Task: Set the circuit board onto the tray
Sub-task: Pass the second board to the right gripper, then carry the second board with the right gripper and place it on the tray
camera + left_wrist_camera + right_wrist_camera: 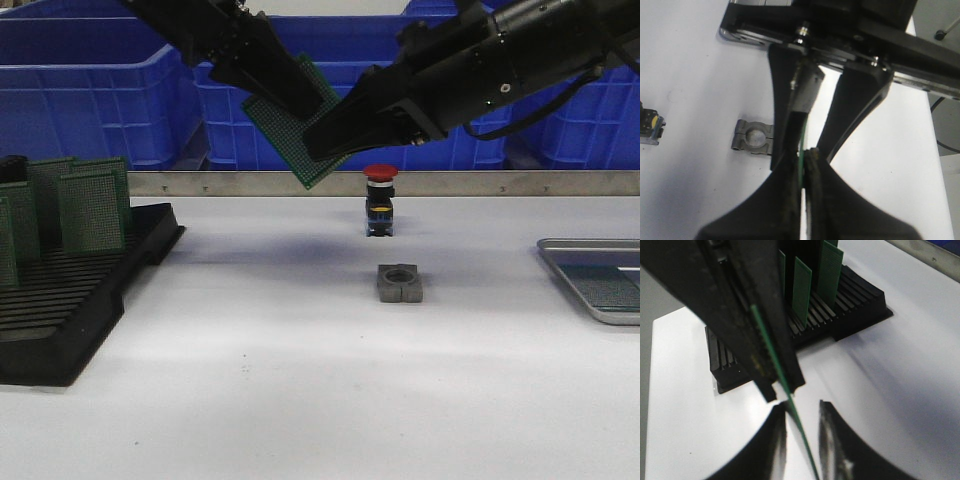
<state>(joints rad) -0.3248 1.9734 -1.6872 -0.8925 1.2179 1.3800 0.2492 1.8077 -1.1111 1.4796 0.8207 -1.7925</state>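
White table (300,380), a metal rail along its back edge, and blue plastic bins (90,90) stacked behind that. I can read no writing or labels on anything.

The circuit board (290,125), green and perforated, hangs in the air above the red-capped push button (380,200). It is tilted, one corner pointing down toward the table and its faces toward my front camera. My left tool (285,95) has its tips closed on the board's upper part; in the left wrist view I see the thin green edge pinched between the two pads (812,165). My right tool (325,145) reaches in from the button's right side. Its jaws stand a little apart with the board's edge running between them (802,440); I cannot tell if either pad touches it.

The tray (595,280), silver-grey, lies flat on the table well right of the button, partly cut off by the frame. Whether it holds anything I cannot tell. A grey clamp block (400,283) sits on the table just in front of the button. Far left of the button, a black slotted rack (70,310) holds several green boards (90,205) upright in its rear slots.
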